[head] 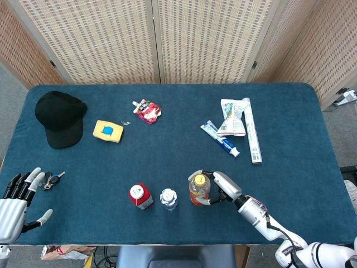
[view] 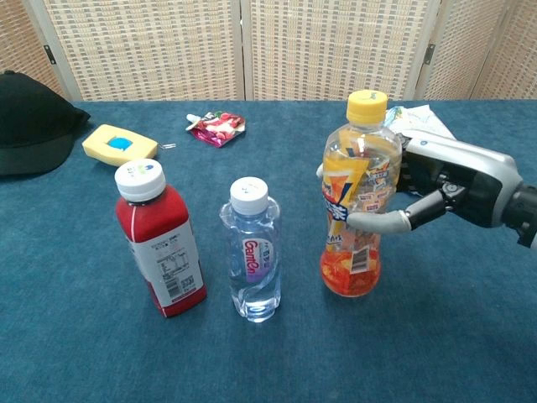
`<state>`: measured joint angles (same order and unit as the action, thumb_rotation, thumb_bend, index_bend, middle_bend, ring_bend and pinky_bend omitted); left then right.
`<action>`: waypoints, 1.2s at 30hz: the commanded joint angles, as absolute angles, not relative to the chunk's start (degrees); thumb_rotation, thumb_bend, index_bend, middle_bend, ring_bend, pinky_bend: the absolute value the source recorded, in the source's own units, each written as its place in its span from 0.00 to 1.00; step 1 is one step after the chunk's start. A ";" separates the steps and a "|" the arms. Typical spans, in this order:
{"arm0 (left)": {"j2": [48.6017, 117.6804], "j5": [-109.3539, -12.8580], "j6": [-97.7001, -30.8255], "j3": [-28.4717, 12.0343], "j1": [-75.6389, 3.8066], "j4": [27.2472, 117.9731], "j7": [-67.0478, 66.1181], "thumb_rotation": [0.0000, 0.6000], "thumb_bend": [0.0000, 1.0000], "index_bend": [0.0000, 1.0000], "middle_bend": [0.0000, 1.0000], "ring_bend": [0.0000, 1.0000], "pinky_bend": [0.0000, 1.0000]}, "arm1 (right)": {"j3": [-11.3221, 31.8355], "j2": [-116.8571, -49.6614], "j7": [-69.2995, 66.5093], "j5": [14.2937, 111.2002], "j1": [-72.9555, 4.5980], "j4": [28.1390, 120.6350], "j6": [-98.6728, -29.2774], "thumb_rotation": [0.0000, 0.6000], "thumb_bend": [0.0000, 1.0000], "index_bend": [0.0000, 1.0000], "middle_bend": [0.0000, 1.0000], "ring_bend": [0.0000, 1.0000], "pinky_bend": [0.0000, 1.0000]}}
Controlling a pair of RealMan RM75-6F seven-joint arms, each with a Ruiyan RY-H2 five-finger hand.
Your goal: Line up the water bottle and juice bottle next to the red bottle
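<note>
The red bottle [view: 161,239] with a white cap stands upright near the table's front edge, also the red bottle [head: 140,195] in the head view. Just to its right stands the clear water bottle [view: 250,252], the water bottle [head: 168,198] from above. Right of that is the orange juice bottle [view: 358,201] with a yellow cap, the juice bottle [head: 198,188] from above. My right hand [view: 436,191] grips the juice bottle's middle from the right; the same right hand [head: 223,187] shows in the head view. My left hand [head: 17,201] is held open above the table's front left corner.
A black cap [head: 58,117], a yellow sponge [head: 108,131] and a red snack pouch [head: 147,110] lie at the back left. Keys [head: 51,180] lie near my left hand. A toothpaste tube [head: 220,138], a crumpled wrapper [head: 231,117] and a white roll [head: 251,137] lie at the back right.
</note>
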<state>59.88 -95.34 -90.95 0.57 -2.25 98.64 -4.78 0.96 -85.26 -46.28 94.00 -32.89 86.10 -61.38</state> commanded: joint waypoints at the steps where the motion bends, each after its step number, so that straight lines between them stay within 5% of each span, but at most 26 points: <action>1: 59.80 -95.33 -91.17 0.58 -2.12 98.64 -4.61 1.00 0.19 0.05 0.04 0.02 0.01 | 0.24 -86.27 -46.90 94.54 -32.88 84.96 -61.91 1.00 0.32 0.49 0.43 0.33 0.41; 25: 59.74 -95.26 -91.10 0.72 -1.98 98.31 -4.28 1.00 0.19 0.05 0.04 0.02 0.01 | -2.70 -89.01 -47.26 95.80 -33.46 81.00 -63.51 1.00 0.29 0.48 0.36 0.30 0.37; 36: 59.86 -95.30 -91.16 0.66 -2.01 98.04 -3.98 1.00 0.19 0.05 0.04 0.02 0.01 | -3.86 -88.36 -48.17 96.92 -34.15 80.41 -64.02 1.00 0.24 0.24 0.21 0.16 0.14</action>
